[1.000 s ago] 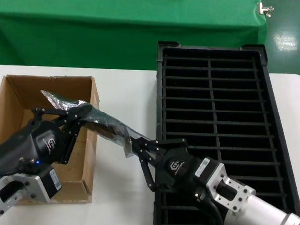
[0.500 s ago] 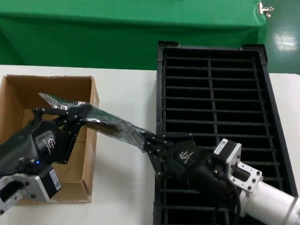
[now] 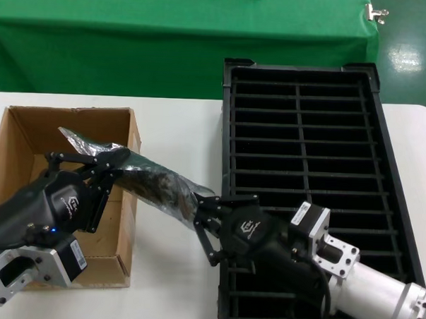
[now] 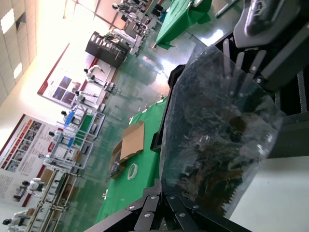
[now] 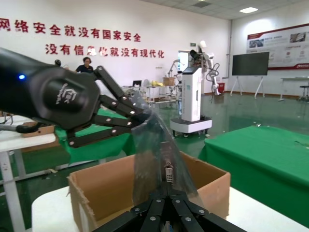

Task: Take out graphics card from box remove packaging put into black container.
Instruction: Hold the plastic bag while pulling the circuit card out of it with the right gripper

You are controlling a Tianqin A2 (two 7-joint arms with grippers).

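Left of centre in the head view: packaging (image 3: 152, 185), one silvery translucent bag, stretched in the air on a slant from the upper left down toward the lower middle of the frame. Upper end lies over the open top of the box (image 3: 132, 138); lower end stops just short of the left rim of the black container (image 3: 228, 132).

Graphics card (image 3: 161, 187): dark board, seen through the bag, inside it. Metal bracket with a small port shows through the plastic in the right wrist view (image 5: 169, 171).

Left gripper (image 3: 112, 162): lower left of the head view, over the box's open top, fingers closed on the upper part of the bag. Also seen in the right wrist view (image 5: 140, 116), pinching the bag's top edge above the box.

Right gripper (image 3: 196, 212): lower middle of the head view, its body over the lower left corner of the crate, fingers closed on the bag's lower end.

Box: brown cardboard, open, on the white table (image 3: 179, 123) at the left of the head view; interior partly hidden by the left arm.

Black container: large ribbed crate, two columns of narrow slots, at the right of the head view; visible slots hold nothing.

Green-draped table (image 3: 169, 37): across the top of the head view, behind the white table.
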